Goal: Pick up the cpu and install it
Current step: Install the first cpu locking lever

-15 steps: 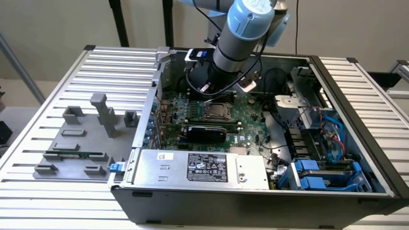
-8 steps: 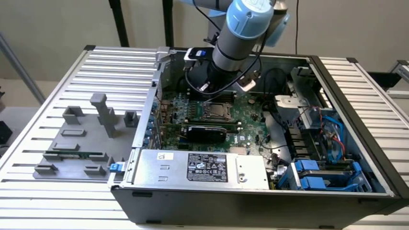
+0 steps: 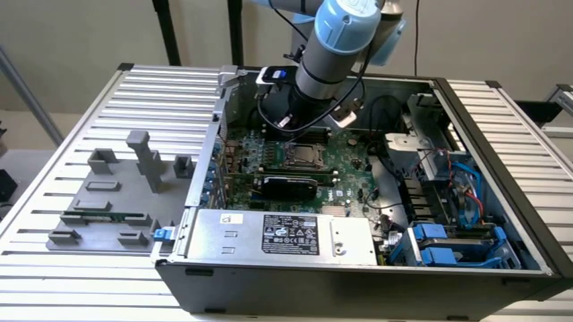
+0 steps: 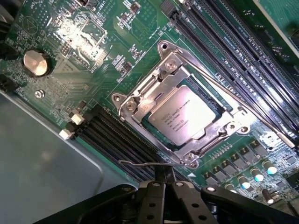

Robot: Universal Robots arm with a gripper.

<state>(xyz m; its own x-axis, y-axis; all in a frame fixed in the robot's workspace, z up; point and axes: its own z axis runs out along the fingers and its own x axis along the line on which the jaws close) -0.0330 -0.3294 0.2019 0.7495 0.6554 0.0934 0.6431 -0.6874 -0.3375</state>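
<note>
The cpu [image 4: 184,116] is a flat square chip with a silvery top and printed text. It lies inside the metal socket frame [image 4: 140,100] on the green motherboard [image 4: 93,56]. In the exterior view the cpu [image 3: 300,155] sits near the middle of the board, just below the arm's wrist. My gripper [image 4: 163,176] hovers a little above the board beside one corner of the socket, its black fingers [image 4: 152,196] shut together with nothing between them. A thin socket lever wire [image 4: 140,164] lies just ahead of the fingertips.
The board sits deep in an open computer case [image 3: 447,87]. A power supply [image 3: 286,235], a black card [image 3: 286,182] and blue drive bays [image 3: 447,245] crowd around it. Memory slots [image 4: 233,51] run beside the socket. A grey fixture [image 3: 134,194] holding a green memory stick [image 3: 106,217] stands outside, on the exterior view's left.
</note>
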